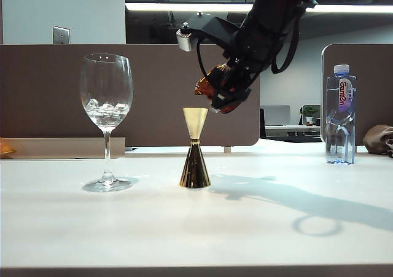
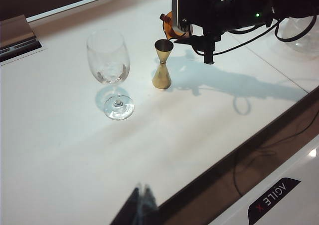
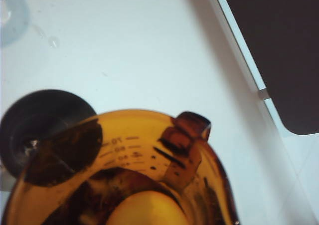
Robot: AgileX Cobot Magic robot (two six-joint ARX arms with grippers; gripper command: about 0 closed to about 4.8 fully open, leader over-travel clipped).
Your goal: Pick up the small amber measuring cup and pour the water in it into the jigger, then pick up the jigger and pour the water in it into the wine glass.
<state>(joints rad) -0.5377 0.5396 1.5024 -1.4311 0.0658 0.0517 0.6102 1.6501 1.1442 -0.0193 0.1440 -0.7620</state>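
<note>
Right end effector (image 1: 224, 93) clamped the amber cup (image 1: 212, 86), tilted, lip just above the jigger (image 1: 195, 148) rim. Glass (image 1: 107, 114) stood left, apart. Bottle (image 1: 340, 114) far right; table (image 1: 196, 228) front open. Left end effector (image 2: 139, 205) low near the table edge, state unclear.

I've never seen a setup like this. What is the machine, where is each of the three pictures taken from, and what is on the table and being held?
It is a two-armed robot at a white table. One picture looks at the table from the side; the other two come from cameras on each arm's wrist. On the table stand a wine glass, a gold jigger and, far right, a water bottle. The right hand holds a small amber measuring cup tilted over the jigger's mouth, as its own camera shows up close. The left hand waits near the table edge, holding nothing; whether it is open is unclear.
</note>
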